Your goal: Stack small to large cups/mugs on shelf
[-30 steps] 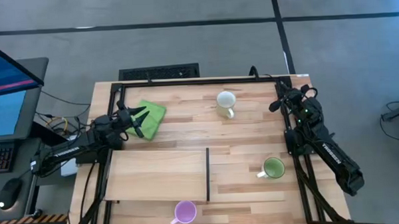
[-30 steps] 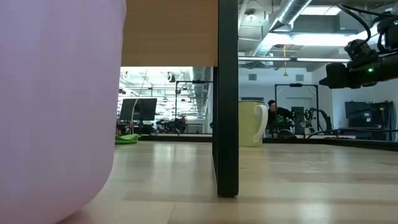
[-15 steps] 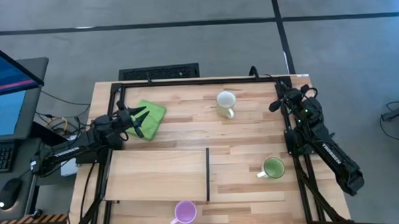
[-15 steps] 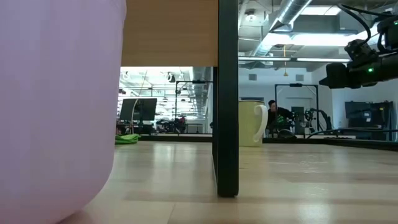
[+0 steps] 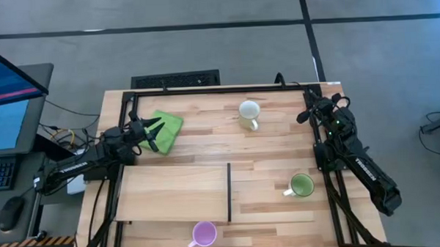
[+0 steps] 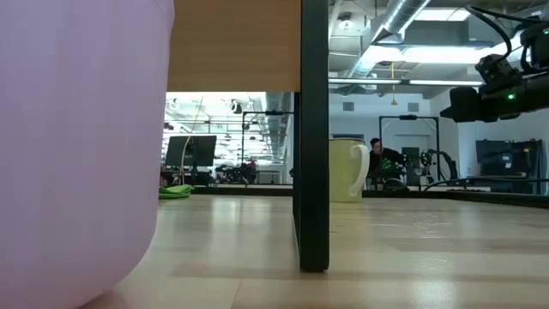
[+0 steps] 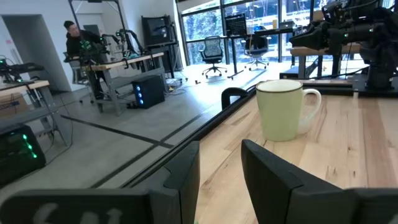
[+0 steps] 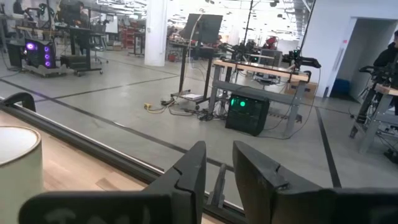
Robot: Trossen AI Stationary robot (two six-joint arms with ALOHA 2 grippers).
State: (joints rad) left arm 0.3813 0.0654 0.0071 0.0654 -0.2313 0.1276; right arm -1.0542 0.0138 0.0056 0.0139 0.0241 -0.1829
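High view: white mug (image 5: 248, 112) far, green mug (image 5: 301, 185) right, purple mug (image 5: 204, 233) near the shelf (image 5: 171, 193) on the bench (image 5: 206, 142). Left fingers (image 7: 186, 174) and right fingers (image 8: 193, 171) stand slightly parted, empty.

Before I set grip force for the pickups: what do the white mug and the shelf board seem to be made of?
The white mug looks like glazed ceramic: smooth cream body with a soft sheen and a thin dark rim line. The shelf board looks like unfinished pale plywood: matte, faint grain, lighter than the tabletop, with a dark strip along one short edge.
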